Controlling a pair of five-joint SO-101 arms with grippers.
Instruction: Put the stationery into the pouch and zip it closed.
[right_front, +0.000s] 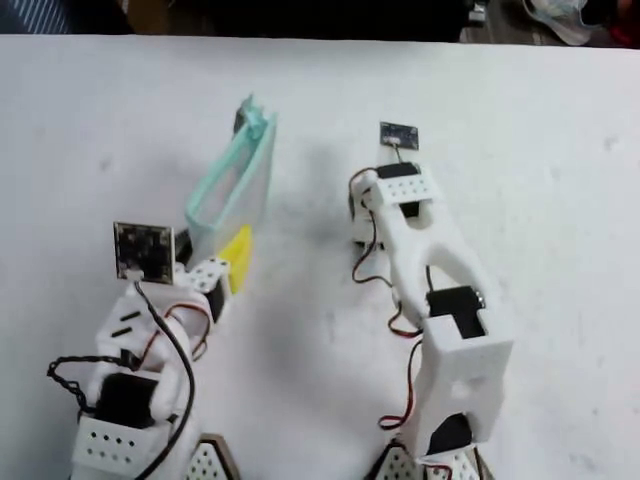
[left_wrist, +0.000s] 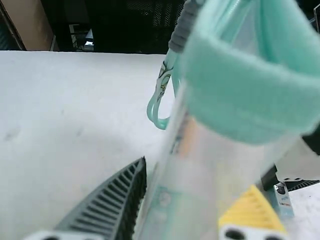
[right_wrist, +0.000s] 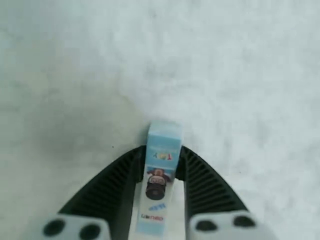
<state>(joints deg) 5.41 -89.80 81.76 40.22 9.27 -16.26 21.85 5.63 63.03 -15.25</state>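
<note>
— Starting at the left: the left gripper (right_front: 228, 262) is pinching the pouch (right_front: 235, 185) by its near end. The wall is sitting caught between the grey jaw and the yellow one, and the pouch is standing on edge on the table (right_front: 520, 150).

— And over on the right?

— The right gripper (right_wrist: 161, 150) is clamping a little light-blue eraser (right_wrist: 161, 137) lengthwise, with one end poking out past the fingertips. It's sitting down near the table, apart from the pouch.

— What's worrying you?

— The mouth. It's looking long and narrow to me. If the eraser is coming in crooked, I'm guessing it's going to catch the rim and tip the pouch, or twist it out of that thin pinch. A knock could also be pivoting the eraser between those jaws.

— Anything else?

— The strap loop (left_wrist: 159, 107) is dangling off the far part. I'm thinking it could be snagging a jaw once zipping starts.

— How's the pouch looking?

— Soft. It's showing clear plastic sides, mint-green fabric trim round the opening, and a grey zip pull (left_wrist: 184, 22) at the far end. It's standing unzipped and gaping upward. Some colour is showing through the wall, but I'm not managing to tell whether it's contents or print.
</note>
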